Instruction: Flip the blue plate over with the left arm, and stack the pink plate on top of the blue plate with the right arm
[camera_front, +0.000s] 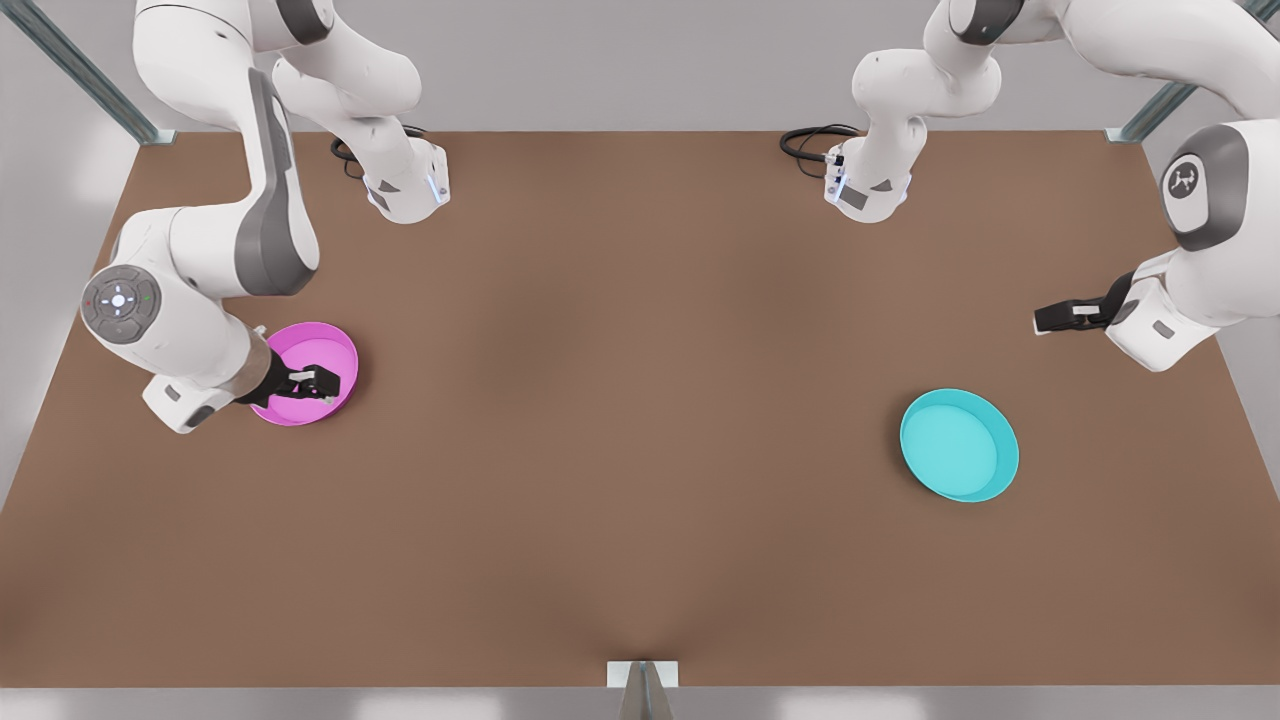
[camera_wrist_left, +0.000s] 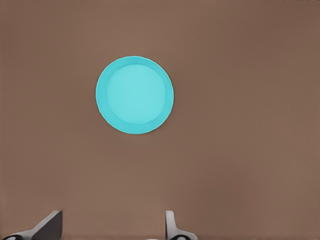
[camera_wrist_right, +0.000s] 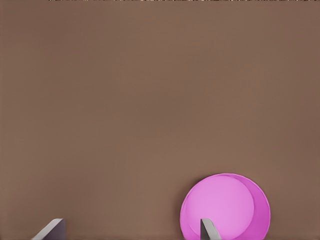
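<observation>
Right gripper (camera_front: 318, 384) hovers over the pink plate (camera_front: 300, 345) at nine o'clock on the brown table (camera_front: 640, 450), fingers spread wide, holding nothing. One fingertip (camera_wrist_right: 207, 229) sits in front of the plate's rim in the right wrist view. Left gripper (camera_front: 1045, 320) hangs at three o'clock, open and empty, well apart from the blue plate (camera_front: 958, 445) at four o'clock, which lies rim up. Looks like the approach stage: no flip yet. Next, the left gripper needs to drop to the blue rim and pinch it. No readable labels anywhere.
</observation>
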